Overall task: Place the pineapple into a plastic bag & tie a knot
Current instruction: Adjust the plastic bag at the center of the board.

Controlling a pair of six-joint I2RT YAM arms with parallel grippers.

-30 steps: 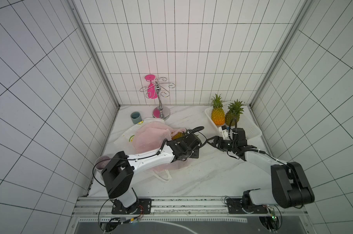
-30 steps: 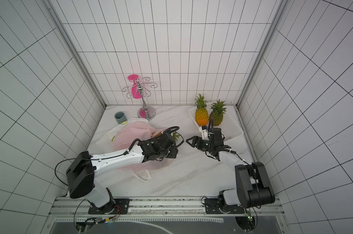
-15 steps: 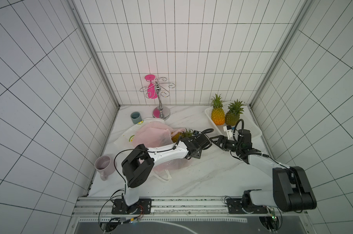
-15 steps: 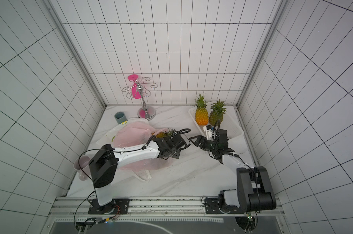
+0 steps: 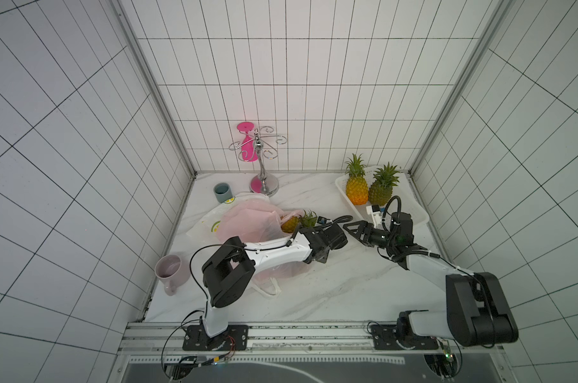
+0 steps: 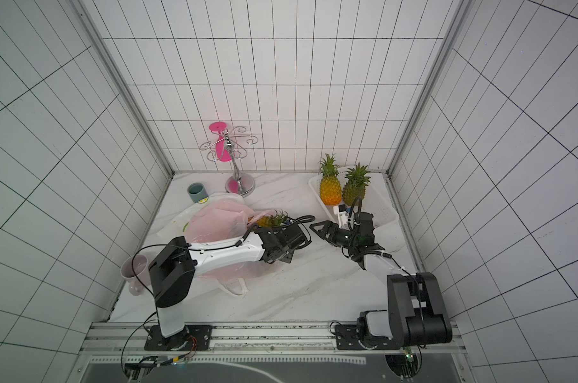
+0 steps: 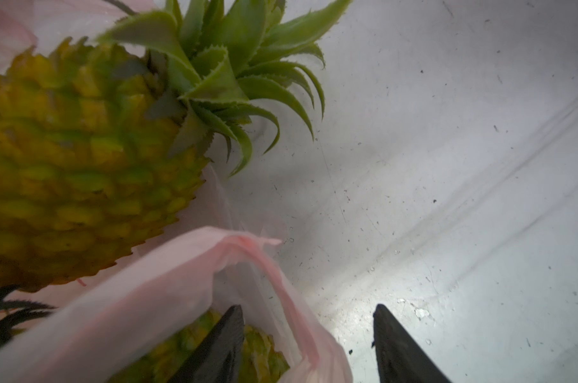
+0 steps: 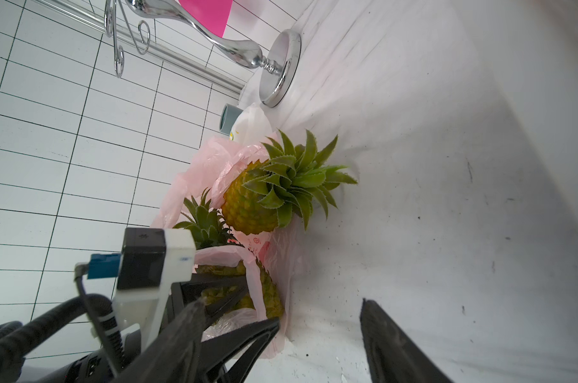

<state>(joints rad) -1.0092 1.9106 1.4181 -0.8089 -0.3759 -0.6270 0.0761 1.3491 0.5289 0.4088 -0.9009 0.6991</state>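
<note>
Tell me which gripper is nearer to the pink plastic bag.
Left. The left gripper is at the pink plastic bag, with the bag's rim between its open jaws. The right gripper is over the bare table, apart from the bag.

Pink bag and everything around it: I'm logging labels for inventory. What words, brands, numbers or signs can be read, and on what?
No legible word or number anywhere in these views.
Red print on the pink bag: too blurred to read.
Yellow-green mark on the white bag: too small to read.
</note>
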